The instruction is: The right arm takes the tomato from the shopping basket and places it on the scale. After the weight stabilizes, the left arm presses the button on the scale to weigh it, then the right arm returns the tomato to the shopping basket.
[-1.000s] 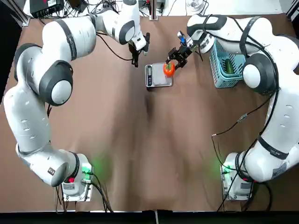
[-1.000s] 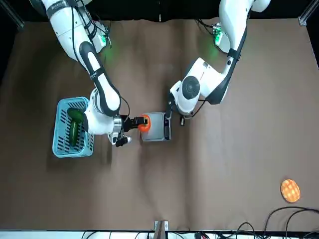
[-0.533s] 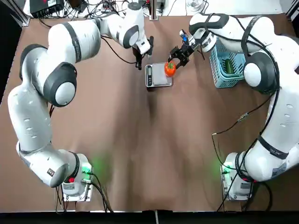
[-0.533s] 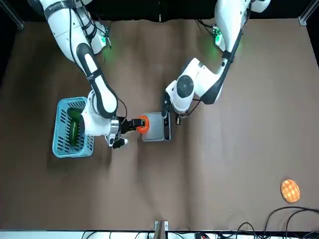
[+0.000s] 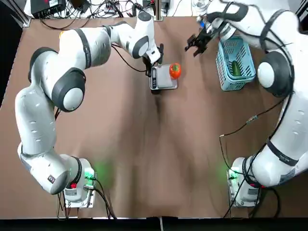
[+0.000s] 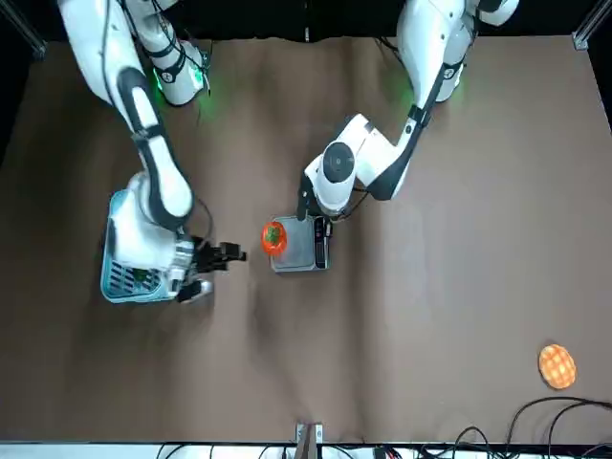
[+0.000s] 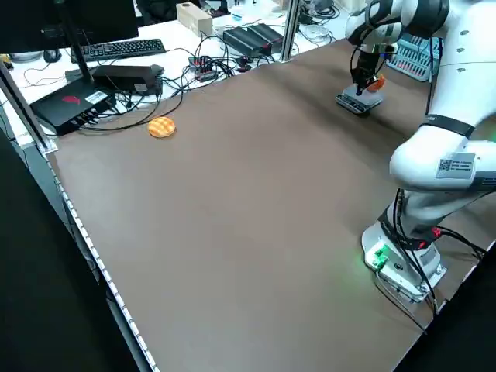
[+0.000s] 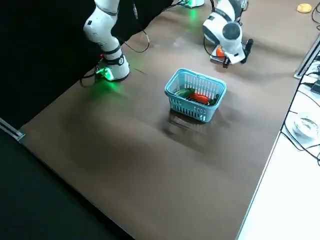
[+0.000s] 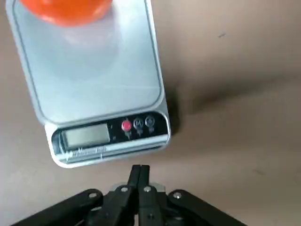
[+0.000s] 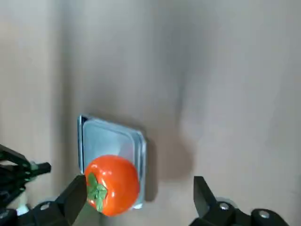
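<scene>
The left arm's black gripper (image 9: pixel 139 175), its 2 fingers pressed together, hangs just beside the display edge of the small square silver-grey scale (image 5: pixel 162 77). The red button (image 9: pixel 126 125) lies straight ahead of the tips, so this arm is clearly the nearer. The round orange-red tomato (image 5: pixel 174 70) sits on the platform's far edge. The right arm's black gripper (image 5: pixel 197 43), spread wide and empty, hovers between scale and light-blue slatted shopping basket (image 5: pixel 235 62).

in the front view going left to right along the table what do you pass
basket → right gripper → tomato → scale → flat orange round thing, far off on its own
</scene>
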You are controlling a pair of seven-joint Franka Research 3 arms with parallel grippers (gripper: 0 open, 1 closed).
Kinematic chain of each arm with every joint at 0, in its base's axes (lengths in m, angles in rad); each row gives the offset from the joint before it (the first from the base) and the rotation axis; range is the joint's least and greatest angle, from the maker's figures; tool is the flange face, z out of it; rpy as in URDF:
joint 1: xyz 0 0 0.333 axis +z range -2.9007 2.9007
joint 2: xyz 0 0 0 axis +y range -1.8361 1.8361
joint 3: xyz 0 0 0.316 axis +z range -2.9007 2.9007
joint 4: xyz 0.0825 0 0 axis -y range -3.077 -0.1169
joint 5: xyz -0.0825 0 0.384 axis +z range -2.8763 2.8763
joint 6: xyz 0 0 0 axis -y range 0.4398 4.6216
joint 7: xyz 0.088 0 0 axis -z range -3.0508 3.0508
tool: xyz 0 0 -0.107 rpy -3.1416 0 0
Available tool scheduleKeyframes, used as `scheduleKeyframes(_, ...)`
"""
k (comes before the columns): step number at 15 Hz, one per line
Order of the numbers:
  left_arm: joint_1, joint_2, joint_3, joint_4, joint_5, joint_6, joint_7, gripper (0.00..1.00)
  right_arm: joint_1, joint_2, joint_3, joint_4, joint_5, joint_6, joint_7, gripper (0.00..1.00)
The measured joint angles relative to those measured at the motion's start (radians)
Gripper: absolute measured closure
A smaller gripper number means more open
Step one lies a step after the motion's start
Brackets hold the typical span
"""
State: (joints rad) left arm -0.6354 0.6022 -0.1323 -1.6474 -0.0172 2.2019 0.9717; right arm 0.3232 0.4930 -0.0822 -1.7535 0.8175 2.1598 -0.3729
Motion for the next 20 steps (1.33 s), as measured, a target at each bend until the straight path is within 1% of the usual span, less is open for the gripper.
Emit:
scheduleKeyframes(2,-0.015,0.02,0.001,0.0,0.0,0.027,-0.021,0.99,-0.003,-0.076,-0.047,0.011,-0.118,-0.046,0.041,0.0)
scheduleKeyframes(4,-0.023,0.034,0.004,0.001,0.0,0.037,-0.028,0.99,-0.004,-0.145,-0.086,0.033,-0.271,-0.092,0.058,0.0)
scheduleKeyframes(6,-0.024,0.048,0.004,0.007,0.0,0.063,-0.028,0.99,-0.005,-0.204,-0.11,0.056,-0.422,-0.11,0.067,0.0)
scheduleKeyframes(8,-0.028,0.067,0.005,0.014,0.007,0.093,-0.028,0.99,-0.005,-0.256,-0.135,0.069,-0.522,-0.124,0.073,0.0)
scheduleKeyframes(9,-0.03,0.075,0.005,0.017,0.015,0.099,-0.028,0.99,-0.005,-0.281,-0.149,0.076,-0.559,-0.153,0.073,0.0)
scheduleKeyframes(11,-0.033,0.088,0.005,0.021,0.024,0.105,-0.029,0.99,-0.006,-0.332,-0.172,0.097,-0.638,-0.272,0.076,0.0)
scheduleKeyframes(12,-0.034,0.093,0.005,0.022,0.026,0.114,-0.029,0.99,-0.006,-0.359,-0.176,0.103,-0.68,-0.324,0.094,0.01)
scheduleKeyframes(14,-0.034,0.102,0.005,0.023,0.026,0.13,-0.029,0.99,-0.003,-0.414,-0.172,0.106,-0.759,-0.409,0.16,0.02)
scheduleKeyframes(16,-0.034,0.117,0.008,0.023,0.026,0.162,-0.029,0.99,-0.004,-0.455,-0.157,0.102,-0.793,-0.49,0.253,0.03)
scheduleKeyframes(17,-0.034,0.121,0.008,0.023,0.026,0.168,-0.029,0.99,-0.019,-0.459,-0.14,0.1,-0.798,-0.505,0.278,0.04)
scheduleKeyframes(19,-0.034,0.124,0.01,0.024,0.026,0.172,-0.029,0.99,-0.105,-0.461,-0.059,0.1,-0.801,-0.533,0.309,0.06)
scheduleKeyframes(20,-0.034,0.124,0.013,0.025,0.026,0.172,-0.029,0.99,-0.153,-0.464,-0.022,0.103,-0.801,-0.537,0.318,0.04)
